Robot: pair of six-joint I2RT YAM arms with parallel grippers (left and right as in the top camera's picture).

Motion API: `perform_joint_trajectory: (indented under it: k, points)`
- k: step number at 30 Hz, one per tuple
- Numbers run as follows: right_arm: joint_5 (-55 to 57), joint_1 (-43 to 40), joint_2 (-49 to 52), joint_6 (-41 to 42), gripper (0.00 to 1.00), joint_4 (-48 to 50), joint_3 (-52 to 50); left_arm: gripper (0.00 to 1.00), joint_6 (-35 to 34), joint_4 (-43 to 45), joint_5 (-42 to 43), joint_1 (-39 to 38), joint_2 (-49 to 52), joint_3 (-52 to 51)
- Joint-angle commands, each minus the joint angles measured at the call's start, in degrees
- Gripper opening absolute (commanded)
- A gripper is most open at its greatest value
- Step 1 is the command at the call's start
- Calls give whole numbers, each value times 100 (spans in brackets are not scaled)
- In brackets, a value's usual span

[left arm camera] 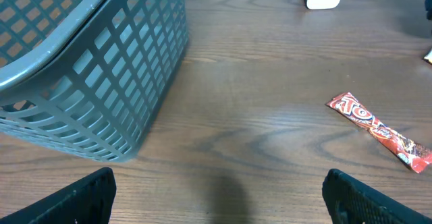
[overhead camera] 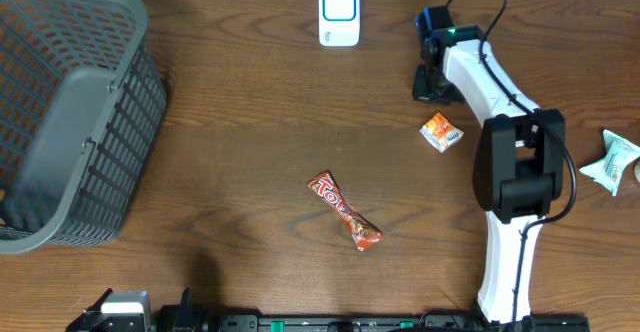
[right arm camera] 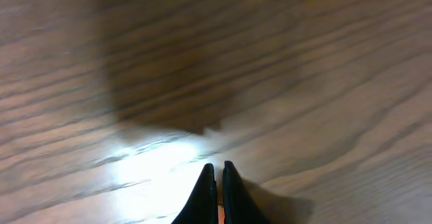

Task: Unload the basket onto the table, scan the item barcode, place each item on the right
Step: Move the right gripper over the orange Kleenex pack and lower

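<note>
- The candy bar (overhead camera: 345, 212) lies on the worktop (overhead camera: 250, 122), well apart from the scanner (overhead camera: 339, 12).
- The left tool (left arm camera: 219, 207) is spread wide and holds nothing.
- The right tool (right arm camera: 217, 187) has its fingers pressed together, to the right of the scanner.

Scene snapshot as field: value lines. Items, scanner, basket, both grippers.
scanner: white unit, far edge, centre
candy bar: red wrapper, lying flat, centre, untouched
orange packet: loose, right of candy bar
pale packet: right edge
basket: grey, left side
left gripper: open, empty
right gripper: shut, tips over bare table
</note>
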Motion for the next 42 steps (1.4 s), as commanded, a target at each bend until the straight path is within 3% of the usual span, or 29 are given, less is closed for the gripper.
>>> perform_joint_trajectory:
  k: [1, 5, 9, 15, 19, 24, 42]
  points:
    - [144, -166, -79, 258, 1, -216, -44, 98, 74, -13, -70, 24, -26, 20]
    - [22, -190, -76, 162, 1, -603, -57, 98, 74, -13, -70, 24, -26, 20]
    - [-846, -149, -70, -588, 1, -608, -120, 98, 74, -13, -70, 24, -26, 20]
    - [-2833, 24, -68, -2999, 1, -1078, -125, 98, 74, -13, -70, 24, -26, 20]
    - [-2413, 140, -68, -3928, 1, -2114, -125, 98, 74, -13, -70, 24, -26, 20]
    - [-1150, 188, -70, -3130, 1, -2476, -122, 98, 74, -13, -70, 24, -26, 20]
    - [-1829, 284, -376, -2184, 1, -2177, -37, 98, 74, -13, -70, 24, -26, 20]
